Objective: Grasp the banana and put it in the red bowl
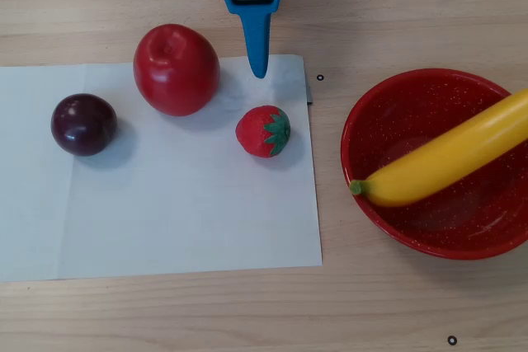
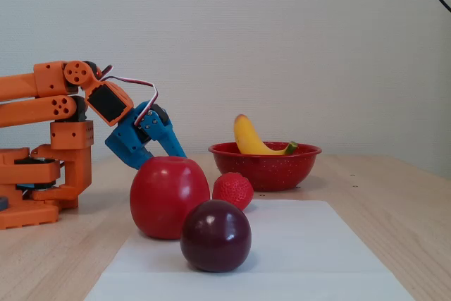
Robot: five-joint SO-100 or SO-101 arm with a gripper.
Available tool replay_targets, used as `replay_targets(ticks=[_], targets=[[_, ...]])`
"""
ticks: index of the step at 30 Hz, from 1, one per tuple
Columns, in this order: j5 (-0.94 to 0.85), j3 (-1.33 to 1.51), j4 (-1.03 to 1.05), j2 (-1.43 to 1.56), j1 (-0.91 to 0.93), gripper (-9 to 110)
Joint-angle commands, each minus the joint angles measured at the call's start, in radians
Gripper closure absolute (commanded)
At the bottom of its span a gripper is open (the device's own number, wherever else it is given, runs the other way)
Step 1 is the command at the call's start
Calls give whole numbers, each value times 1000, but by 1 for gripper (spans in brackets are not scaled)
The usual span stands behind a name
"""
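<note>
- The plum (image 1: 83,124) sits furthest left on the white paper sheet (image 1: 165,212) in the overhead view, well apart from everything the task concerns.
- The red apple (image 1: 176,69) stands next, near the paper's top edge; in the fixed view it hides the gripper's tips.
- The gripper (image 1: 260,68) points down between the apple and the strawberry (image 1: 263,130), touching neither. Its blue fingers stand apart, open, with nothing between them (the fixed view shows the gap).
- The red bowl (image 1: 363,121) lies at the right, off the paper, on the bare wooden table (image 1: 247,311).
- The banana (image 1: 450,154) lies across the bowl, green stem tip at the near-left rim, its other end passing out of view over the far-right rim; in the fixed view (image 2: 248,139) it leans upward inside.
- By my judgement the placing is done and only the retreat remains: draw the arm up and back toward its base, keeping clear of the apple, and leave the bowl undisturbed.
</note>
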Motion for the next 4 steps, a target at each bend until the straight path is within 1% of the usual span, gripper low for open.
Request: replay_targets(ticks=[1, 4], targets=[[0, 14, 2, 11, -21, 101], [0, 14, 2, 11, -21, 101]])
